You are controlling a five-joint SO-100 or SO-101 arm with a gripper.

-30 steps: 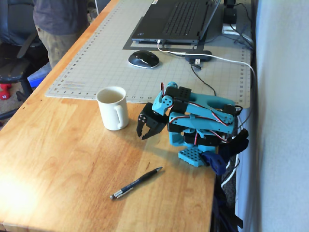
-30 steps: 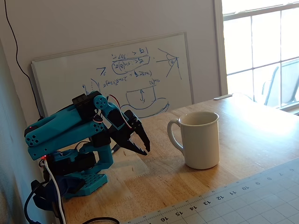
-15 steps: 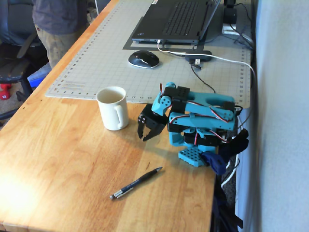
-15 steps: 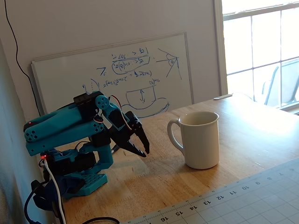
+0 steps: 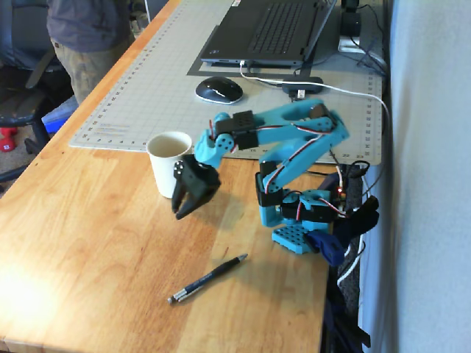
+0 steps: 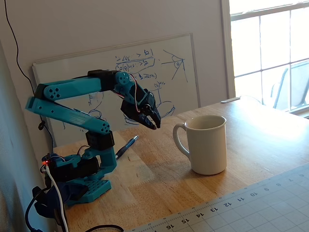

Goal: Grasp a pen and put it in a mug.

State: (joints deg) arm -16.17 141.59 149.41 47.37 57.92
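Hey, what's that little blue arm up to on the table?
A small blue robot arm sits on a wooden table, and it isn't holding anything right now. Its black gripper hangs in the air, empty, beside a cream mug that stands upright. A dark pen lies flat on the wood, apart from both the gripper and the mug. From what shows of the mug's inside, nothing is in it. So the pen has yet to be picked up.

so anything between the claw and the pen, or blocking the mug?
Nothing visible. The claw hangs above bare table beside the mug; the pen lies alone on open wood, and the mug's mouth looks clear.
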